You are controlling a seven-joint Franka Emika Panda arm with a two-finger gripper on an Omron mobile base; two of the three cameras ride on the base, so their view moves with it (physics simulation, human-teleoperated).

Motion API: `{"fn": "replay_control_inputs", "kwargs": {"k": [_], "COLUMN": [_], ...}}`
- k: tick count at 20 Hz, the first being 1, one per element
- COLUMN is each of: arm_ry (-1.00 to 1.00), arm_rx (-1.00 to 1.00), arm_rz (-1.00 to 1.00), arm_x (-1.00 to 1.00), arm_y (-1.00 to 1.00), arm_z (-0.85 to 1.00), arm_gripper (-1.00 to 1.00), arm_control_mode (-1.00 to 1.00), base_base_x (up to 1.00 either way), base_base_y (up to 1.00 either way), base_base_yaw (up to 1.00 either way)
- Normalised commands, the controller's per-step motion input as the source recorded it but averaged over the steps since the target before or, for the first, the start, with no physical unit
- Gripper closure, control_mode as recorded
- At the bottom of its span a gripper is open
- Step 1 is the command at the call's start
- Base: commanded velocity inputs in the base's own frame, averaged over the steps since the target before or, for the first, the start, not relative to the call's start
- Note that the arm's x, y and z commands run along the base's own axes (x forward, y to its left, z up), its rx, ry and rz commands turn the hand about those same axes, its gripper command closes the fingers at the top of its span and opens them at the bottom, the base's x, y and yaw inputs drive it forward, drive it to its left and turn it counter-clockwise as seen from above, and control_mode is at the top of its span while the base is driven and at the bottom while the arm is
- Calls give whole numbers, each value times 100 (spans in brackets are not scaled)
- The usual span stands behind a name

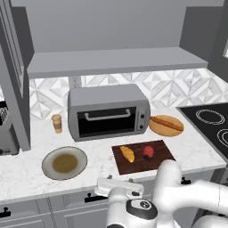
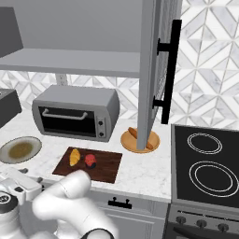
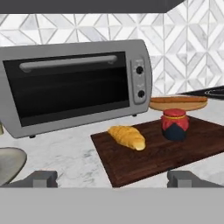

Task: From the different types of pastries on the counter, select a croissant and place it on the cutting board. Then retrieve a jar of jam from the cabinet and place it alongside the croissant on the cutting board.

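Observation:
The golden-yellow croissant (image 1: 127, 153) (image 2: 74, 157) (image 3: 127, 137) lies on the left half of the dark brown cutting board (image 1: 139, 167) (image 2: 106, 169) (image 3: 144, 164). Just to its right on the same board, the red jar of jam (image 1: 148, 152) (image 2: 90, 161) (image 3: 175, 124) stands upright with a small gap between them. My gripper (image 1: 118, 185) (image 2: 21, 180) (image 3: 113, 179) hovers low at the counter's (image 1: 26, 171) front edge, short of the board, open and holding nothing. The cabinet shelf (image 1: 116, 62) (image 2: 70, 60) above is bare.
A grey toaster oven (image 1: 108, 111) (image 2: 74, 116) (image 3: 74, 85) stands behind the board. The longer pastry (image 1: 166, 123) (image 3: 178, 99) lies on a tan plate at the right. A grey plate (image 1: 64, 163) (image 2: 19, 149) and paper cup (image 1: 56, 123) sit left. The open cabinet door (image 2: 158, 70) hangs beside the stove (image 2: 205, 163).

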Motion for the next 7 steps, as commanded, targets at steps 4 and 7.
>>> {"fn": "replay_control_inputs", "kwargs": {"k": [4,7], "arm_ry": [0,0], "arm_rx": [0,0], "arm_rz": [0,0], "arm_x": [0,0], "arm_y": [0,0], "arm_z": [0,0], "arm_gripper": [-100,-100], "arm_control_mode": [-100,-100], "base_base_x": [0,0], "base_base_y": [0,0], "base_base_yaw": [0,0]}}
